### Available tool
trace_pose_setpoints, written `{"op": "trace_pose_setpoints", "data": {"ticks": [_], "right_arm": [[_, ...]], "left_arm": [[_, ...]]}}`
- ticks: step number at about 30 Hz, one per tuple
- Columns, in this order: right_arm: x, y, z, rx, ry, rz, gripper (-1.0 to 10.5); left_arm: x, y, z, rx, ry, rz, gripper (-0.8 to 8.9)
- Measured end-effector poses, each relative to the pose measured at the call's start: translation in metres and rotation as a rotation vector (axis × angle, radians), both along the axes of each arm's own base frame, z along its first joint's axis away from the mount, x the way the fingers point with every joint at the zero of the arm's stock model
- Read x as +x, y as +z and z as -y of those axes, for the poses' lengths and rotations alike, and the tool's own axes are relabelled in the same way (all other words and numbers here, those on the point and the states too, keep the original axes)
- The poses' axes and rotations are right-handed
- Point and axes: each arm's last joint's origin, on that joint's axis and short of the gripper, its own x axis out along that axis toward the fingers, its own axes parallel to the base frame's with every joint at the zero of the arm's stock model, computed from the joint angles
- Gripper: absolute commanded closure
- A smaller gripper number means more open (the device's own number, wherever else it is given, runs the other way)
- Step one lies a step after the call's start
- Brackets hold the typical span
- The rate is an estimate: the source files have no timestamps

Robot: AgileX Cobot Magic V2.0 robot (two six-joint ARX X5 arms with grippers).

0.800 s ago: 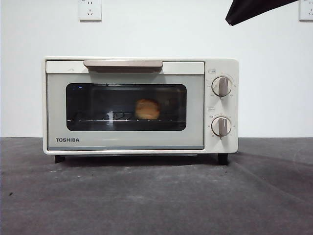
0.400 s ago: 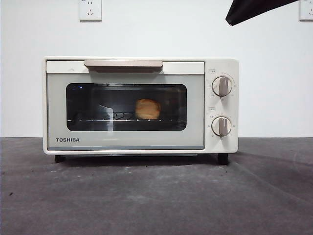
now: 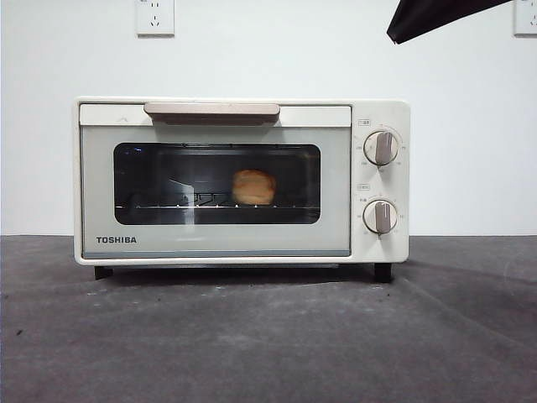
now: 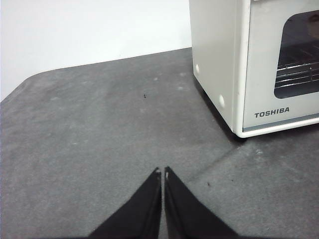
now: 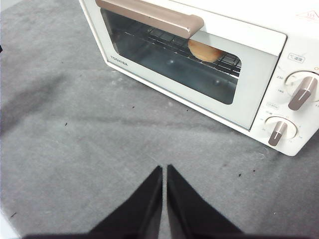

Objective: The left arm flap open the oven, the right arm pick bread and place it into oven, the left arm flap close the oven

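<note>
Sitting on the wire rack (image 3: 180,204) behind the dark glass, the bread (image 3: 253,186) is inside the oven (image 3: 242,180), whose door is shut. Both arms hang apart from it above the grey worktop (image 3: 268,336): the left claw (image 4: 163,173) and right claw (image 5: 164,169) each have jaws pressed together, holding nothing.

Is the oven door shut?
Shut. The oven door sits flush and upright, handle on top, with the bread behind its glass.
</note>
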Motion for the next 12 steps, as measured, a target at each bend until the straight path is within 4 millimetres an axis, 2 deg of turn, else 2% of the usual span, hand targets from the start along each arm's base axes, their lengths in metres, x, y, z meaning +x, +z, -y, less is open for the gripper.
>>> {"op": "trace_pose_setpoints", "data": {"ticks": [7,12], "right_arm": [[-0.001,0.001,0.002,-0.003,0.004,0.015,9.4],[0.000,0.012,0.017,0.025,-0.042,0.102,9.4]], "left_arm": [[0.000,0.000,0.000,0.000,0.000,0.000,7.97],[0.000,0.000,0.000,0.000,0.000,0.000,7.97]]}}
